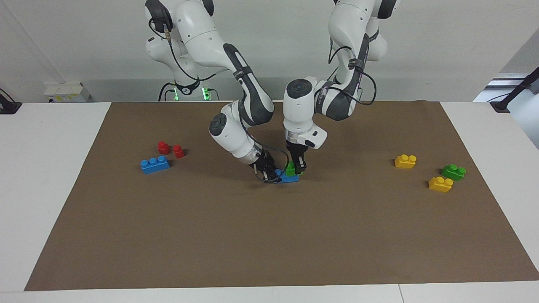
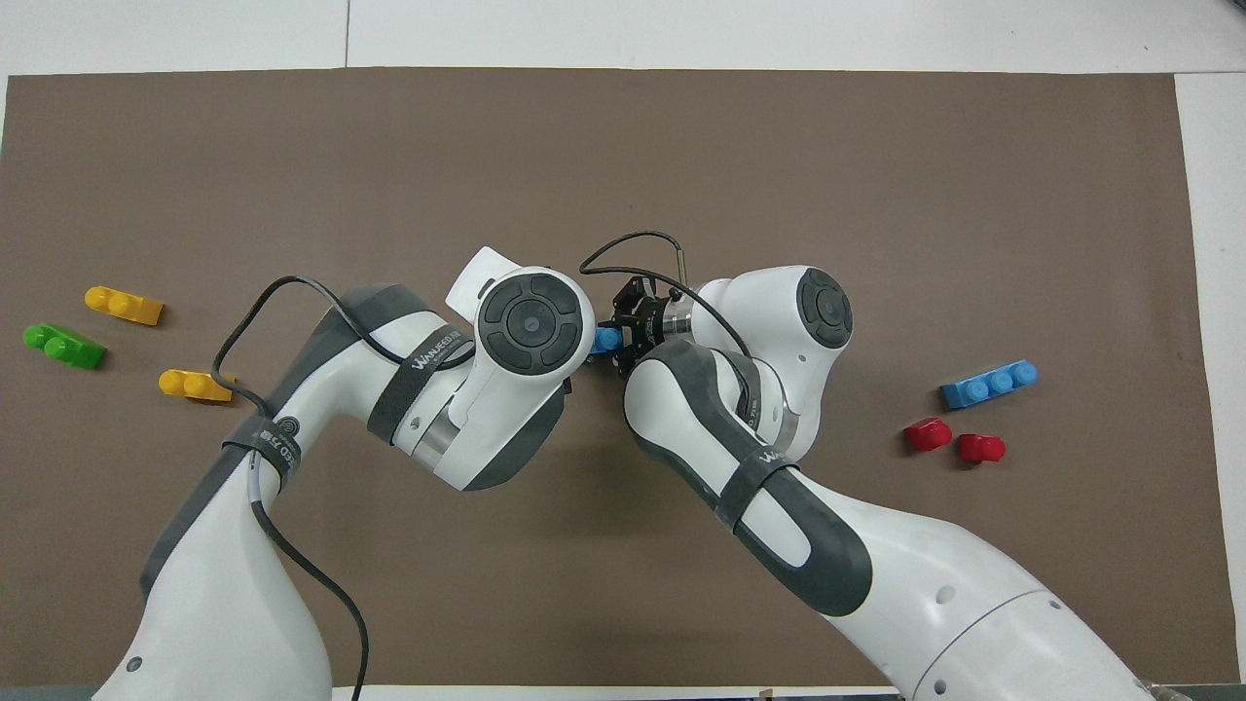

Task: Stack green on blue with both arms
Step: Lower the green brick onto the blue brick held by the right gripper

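In the middle of the brown mat lies a blue brick (image 1: 289,178), and my right gripper (image 1: 270,174) is shut on the end of it toward the right arm's end of the table. My left gripper (image 1: 298,169) points straight down, shut on a green brick (image 1: 290,168). That green brick is held just above the blue brick, at the end away from the right gripper. In the overhead view only a bit of the blue brick (image 2: 605,340) shows beside the right gripper (image 2: 631,336). The left arm's wrist hides the green brick and the left gripper there.
A second blue brick (image 1: 155,164) and two red bricks (image 1: 163,147) lie toward the right arm's end. Two yellow bricks (image 1: 405,161) (image 1: 440,184) and another green brick (image 1: 453,172) lie toward the left arm's end. The brown mat (image 1: 269,244) covers the table.
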Robot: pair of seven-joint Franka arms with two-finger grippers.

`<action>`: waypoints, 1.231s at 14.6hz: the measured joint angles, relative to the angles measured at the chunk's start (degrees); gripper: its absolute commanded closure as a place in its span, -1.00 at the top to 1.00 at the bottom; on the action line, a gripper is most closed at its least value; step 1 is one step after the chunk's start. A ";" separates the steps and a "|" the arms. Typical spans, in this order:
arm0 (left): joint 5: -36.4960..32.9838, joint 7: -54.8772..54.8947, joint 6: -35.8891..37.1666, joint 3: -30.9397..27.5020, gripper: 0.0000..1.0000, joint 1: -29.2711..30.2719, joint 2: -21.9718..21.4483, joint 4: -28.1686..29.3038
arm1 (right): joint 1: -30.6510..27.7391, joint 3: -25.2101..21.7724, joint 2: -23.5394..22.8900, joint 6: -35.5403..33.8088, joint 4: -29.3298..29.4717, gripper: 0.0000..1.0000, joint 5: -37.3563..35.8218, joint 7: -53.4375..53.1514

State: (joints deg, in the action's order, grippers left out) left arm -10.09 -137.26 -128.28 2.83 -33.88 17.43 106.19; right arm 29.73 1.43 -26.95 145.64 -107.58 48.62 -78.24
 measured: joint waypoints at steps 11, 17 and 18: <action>-3.21 -2.50 -0.44 0.02 -1.00 -0.50 0.20 0.01 | -0.09 0.00 0.09 0.07 -0.17 -1.00 0.04 -0.07; -4.21 -4.69 -1.64 -0.13 -1.00 -2.21 0.98 1.38 | -0.19 0.01 0.29 0.10 -0.45 -1.00 0.07 0.02; -4.31 -4.75 -2.19 -0.21 -1.00 -2.21 1.43 1.33 | -0.19 0.00 0.30 0.21 -0.48 -1.00 0.08 0.03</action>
State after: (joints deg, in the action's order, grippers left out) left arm -14.41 -142.01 -130.48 2.62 -36.09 18.87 107.52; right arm 29.55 1.43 -26.65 145.85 -108.06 48.69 -78.21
